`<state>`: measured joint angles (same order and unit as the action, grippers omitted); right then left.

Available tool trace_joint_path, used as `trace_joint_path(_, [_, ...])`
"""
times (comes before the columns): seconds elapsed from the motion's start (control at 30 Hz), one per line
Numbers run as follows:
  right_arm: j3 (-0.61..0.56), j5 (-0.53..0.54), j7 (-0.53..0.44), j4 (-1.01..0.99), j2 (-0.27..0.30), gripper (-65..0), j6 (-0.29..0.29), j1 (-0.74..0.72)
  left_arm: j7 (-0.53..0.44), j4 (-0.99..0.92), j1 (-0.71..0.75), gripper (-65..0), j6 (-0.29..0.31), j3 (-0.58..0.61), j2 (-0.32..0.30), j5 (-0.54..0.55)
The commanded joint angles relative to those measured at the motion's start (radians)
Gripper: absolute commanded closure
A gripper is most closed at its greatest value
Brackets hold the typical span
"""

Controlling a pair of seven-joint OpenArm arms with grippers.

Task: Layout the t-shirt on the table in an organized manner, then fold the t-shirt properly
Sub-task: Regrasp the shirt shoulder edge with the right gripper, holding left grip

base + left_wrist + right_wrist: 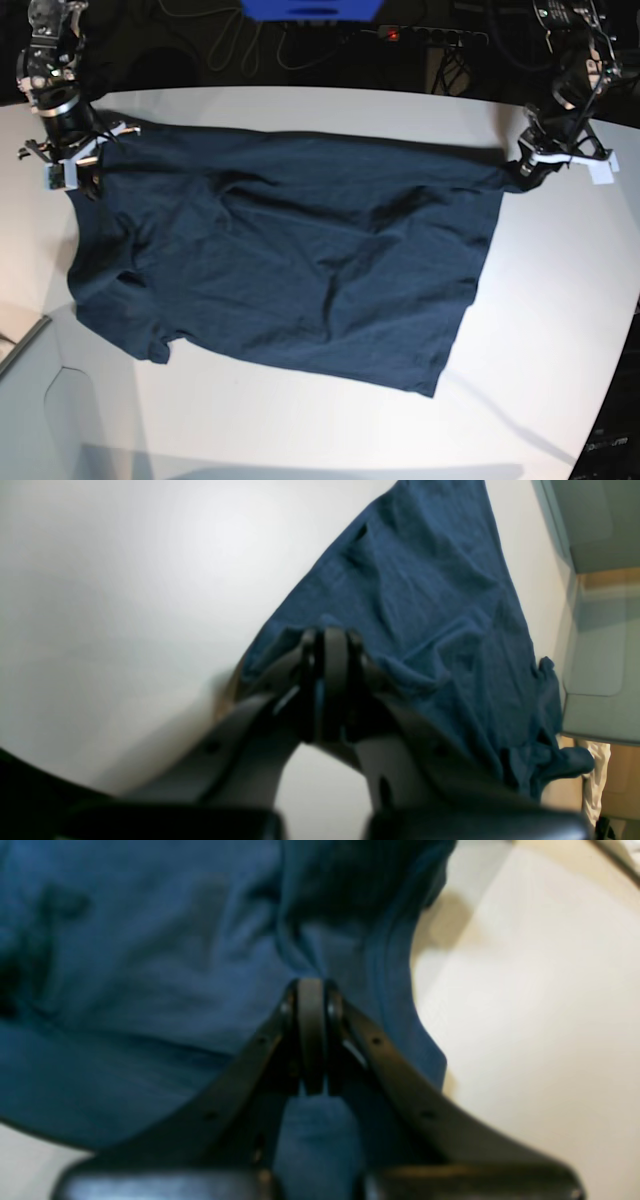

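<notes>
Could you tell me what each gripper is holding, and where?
Only one holds the dark navy cotton t-shirt: left gripper pinches a hem corner, right gripper is empty above the cloth.

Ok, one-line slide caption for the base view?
The left gripper pinches a far corner of a dark navy-blue cotton t-shirt spread on the white table.

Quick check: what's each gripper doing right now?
Left gripper: shut on the t-shirt.
Right gripper: shut and empty above the t-shirt.

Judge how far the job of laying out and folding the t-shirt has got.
Done: the t-shirt is spread open across the table, though wrinkled. In hand: the left claw is shut on a far corner; the right claw is empty. Left: smoothing, then every fold; no part is folded over yet.
</notes>
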<state>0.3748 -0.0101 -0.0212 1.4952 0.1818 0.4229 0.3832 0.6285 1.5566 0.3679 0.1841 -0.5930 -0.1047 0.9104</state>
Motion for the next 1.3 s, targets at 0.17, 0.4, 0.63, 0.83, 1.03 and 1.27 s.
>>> trace_joint_path(0.17, [0.031,0.009,-0.012,-0.037,-0.005,-7.2,0.011,-0.051,-0.016,0.014,0.001,0.0,0.008,-0.003,-0.011,0.014])
trace_joint_path(0.4, [0.030,0.009,0.126,-0.089,0.031,-36.0,0.011,-0.129,-0.016,0.014,0.000,0.0,0.008,-0.003,-0.011,0.014])
trace_joint_path(0.63, [-0.081,0.009,0.146,-0.117,0.094,-36.4,0.012,-0.142,-0.016,0.014,0.000,0.0,0.008,-0.003,-0.011,0.014])
trace_joint_path(0.83, [-0.121,0.008,0.146,-0.147,0.111,-36.3,0.011,-0.145,-0.016,0.014,0.000,0.0,0.008,-0.003,-0.011,0.014])
trace_joint_path(1.03, [-0.122,0.008,0.146,-0.147,0.112,-36.2,0.011,-0.145,-0.016,0.014,0.007,0.0,0.008,-0.003,-0.011,0.014])
trace_joint_path(1.27, [-0.125,0.008,0.146,-0.147,0.112,-36.2,0.011,-0.145,-0.016,0.014,0.007,0.0,0.008,-0.003,-0.011,0.014])
